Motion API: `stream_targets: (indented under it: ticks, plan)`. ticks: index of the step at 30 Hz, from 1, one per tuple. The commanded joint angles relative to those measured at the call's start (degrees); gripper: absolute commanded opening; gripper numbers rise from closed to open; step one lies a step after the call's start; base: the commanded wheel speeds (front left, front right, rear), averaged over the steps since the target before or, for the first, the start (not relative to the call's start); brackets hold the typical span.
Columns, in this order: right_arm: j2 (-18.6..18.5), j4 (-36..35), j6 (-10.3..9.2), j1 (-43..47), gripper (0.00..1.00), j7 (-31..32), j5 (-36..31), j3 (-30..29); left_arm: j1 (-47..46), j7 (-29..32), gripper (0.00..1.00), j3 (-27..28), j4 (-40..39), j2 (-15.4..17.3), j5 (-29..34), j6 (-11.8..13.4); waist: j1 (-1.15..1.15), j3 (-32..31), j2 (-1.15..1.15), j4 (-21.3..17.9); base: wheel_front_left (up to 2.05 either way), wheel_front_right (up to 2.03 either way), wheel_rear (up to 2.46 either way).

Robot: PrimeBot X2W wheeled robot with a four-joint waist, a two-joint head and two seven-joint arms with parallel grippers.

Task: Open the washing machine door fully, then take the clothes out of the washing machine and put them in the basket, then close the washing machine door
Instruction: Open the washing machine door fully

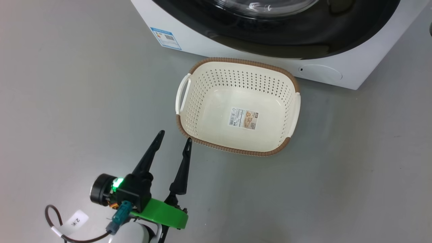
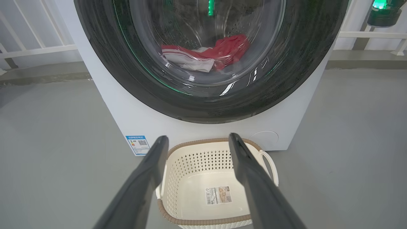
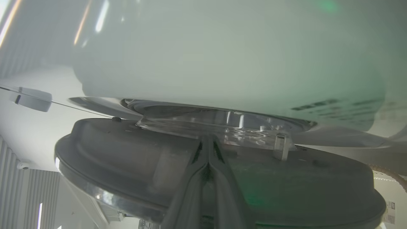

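left gripper (image 1: 175, 135) spread wide, nothing held | right gripper (image 3: 208, 141) closed, tips set against inner face of washing machine door (image 3: 127, 149) | door judged part-opened | clothes (image 2: 229, 47) seen inside washing machine (image 2: 133, 114), beyond left gripper | basket (image 1: 236, 61) empty, just ahead

The basket (image 1: 199, 108) is cream, dotted with rows of small holes, with a brown woven-look rim and white handles. The washing machine (image 1: 202, 42) is white with a blue sticker (image 1: 166, 37), and the washing machine door (image 2: 105, 63) has a glossy black rim. The clothes (image 2: 227, 49) are bright red with white stripes. The floor (image 1: 67, 84) is plain grey.
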Motion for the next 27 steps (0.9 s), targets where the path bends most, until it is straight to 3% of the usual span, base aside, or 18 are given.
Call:
stream_targets:
  ticks: [1,27]
  plan:
    - [1.49,-1.32,0.09,-0.35,0.00,1.32,-0.28,1.04,-1.33,-0.70,1.00,1.57,-1.26,0.96,-0.54,0.71,0.00,-0.30,0.00,-0.20,0.00,0.00,0.00]
    - [6.69,-18.32,0.09,20.62,0.00,9.91,-1.00,4.34,3.71,-0.70,1.00,5.43,-0.12,0.96,1.53,-0.20,0.00,-8.59,0.00,-4.27,0.00,0.00,0.00]
